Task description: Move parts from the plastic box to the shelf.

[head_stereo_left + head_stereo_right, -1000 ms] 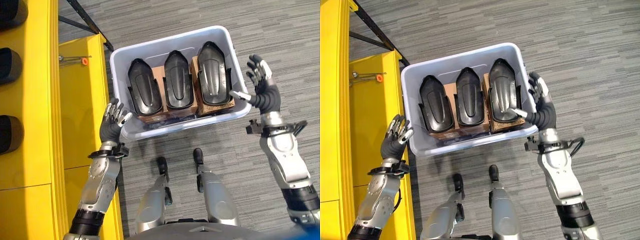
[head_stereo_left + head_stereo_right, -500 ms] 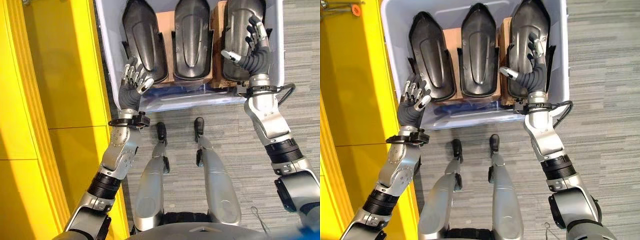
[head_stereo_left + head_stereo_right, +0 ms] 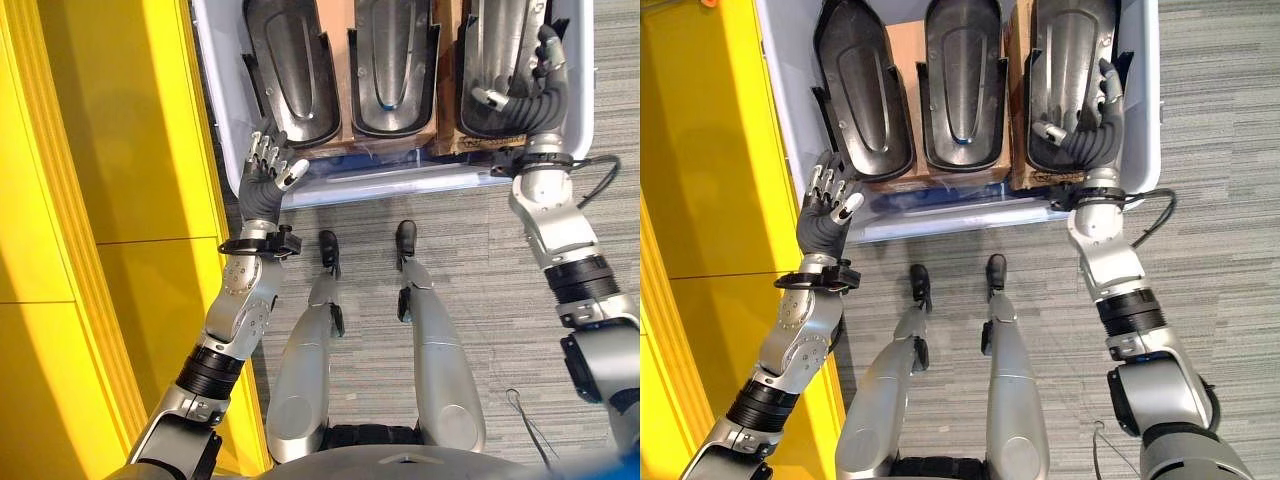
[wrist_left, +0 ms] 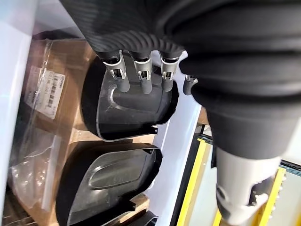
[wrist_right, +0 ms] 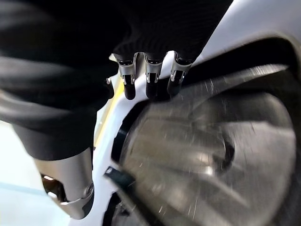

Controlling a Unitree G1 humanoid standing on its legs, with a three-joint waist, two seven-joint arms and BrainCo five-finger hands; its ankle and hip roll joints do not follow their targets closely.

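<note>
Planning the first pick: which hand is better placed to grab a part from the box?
Right, probably. The right hand is already over the rightmost part inside the box. The left hand hangs open over its near corner.

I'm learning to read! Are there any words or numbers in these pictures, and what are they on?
White label on the cardboard in the box: printed lines and a barcode, too small to read.
Black parts: no words or numbers to be seen.
Yellow shelf: no words or numbers to be seen.
</note>
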